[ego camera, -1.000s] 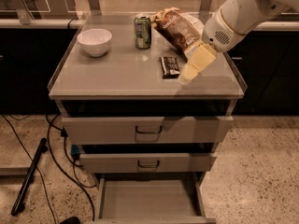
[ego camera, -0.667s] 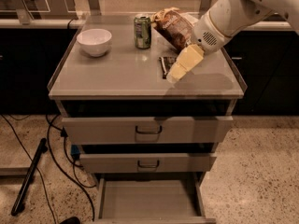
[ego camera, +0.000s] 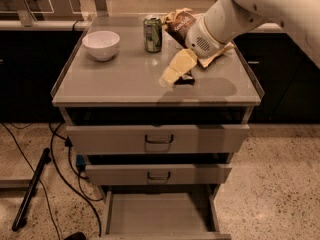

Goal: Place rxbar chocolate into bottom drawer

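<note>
Gripper: pale yellow, at the end of the white arm which comes in from the upper right. It points down and to the left, low over the right half of the cabinet top, its fingertips past the bar, to the left and in front of it. If it is apart or together, I cannot tell.
Rxbar chocolate: lies flat on the cabinet top, near the front right part. Only a dark piece shows; the gripper covers the rest. There is no contact between them.
Bottom drawer: pulled out wide, its grey floor visible.
Upper drawers: top drawer and middle drawer above it, each with a dark handle.
Other things on top: white bowl at back left, green can upright beside it, chip bag behind the arm.
Floor: black cables left of the cabinet.
</note>
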Robot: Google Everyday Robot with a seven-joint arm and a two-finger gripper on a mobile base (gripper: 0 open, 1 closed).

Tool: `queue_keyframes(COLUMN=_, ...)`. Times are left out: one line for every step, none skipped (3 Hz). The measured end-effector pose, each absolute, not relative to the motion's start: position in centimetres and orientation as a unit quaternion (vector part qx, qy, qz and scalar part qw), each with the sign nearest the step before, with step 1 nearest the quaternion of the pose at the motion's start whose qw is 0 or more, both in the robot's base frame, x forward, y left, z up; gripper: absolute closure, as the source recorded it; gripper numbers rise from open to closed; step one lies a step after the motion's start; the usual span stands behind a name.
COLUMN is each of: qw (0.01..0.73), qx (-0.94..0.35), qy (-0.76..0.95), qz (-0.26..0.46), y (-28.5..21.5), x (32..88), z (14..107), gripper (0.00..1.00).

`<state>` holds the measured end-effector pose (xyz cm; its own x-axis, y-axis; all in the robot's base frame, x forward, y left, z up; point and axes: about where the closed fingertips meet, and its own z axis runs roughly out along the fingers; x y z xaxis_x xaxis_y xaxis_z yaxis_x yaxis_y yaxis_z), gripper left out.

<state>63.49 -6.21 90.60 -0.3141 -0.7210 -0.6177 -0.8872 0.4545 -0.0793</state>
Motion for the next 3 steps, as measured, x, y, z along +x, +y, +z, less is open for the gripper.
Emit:
queue_keyframes(qw=0.303, qx=-0.489, qy=0.811, qz=0.110, y=-4.9, x=64.3, z=90.4, gripper=0.00)
queue_keyframes(qw=0.293, qx=-0.465, qy=0.833, qz=0.061, y=-4.4, x=64.8, z=89.7, gripper=0.00)
queue_keyframes(qw=0.264, qx=-0.431, qy=0.863, qz=0.015, y=-5.0, x=65.0, z=88.2, gripper=0.00)
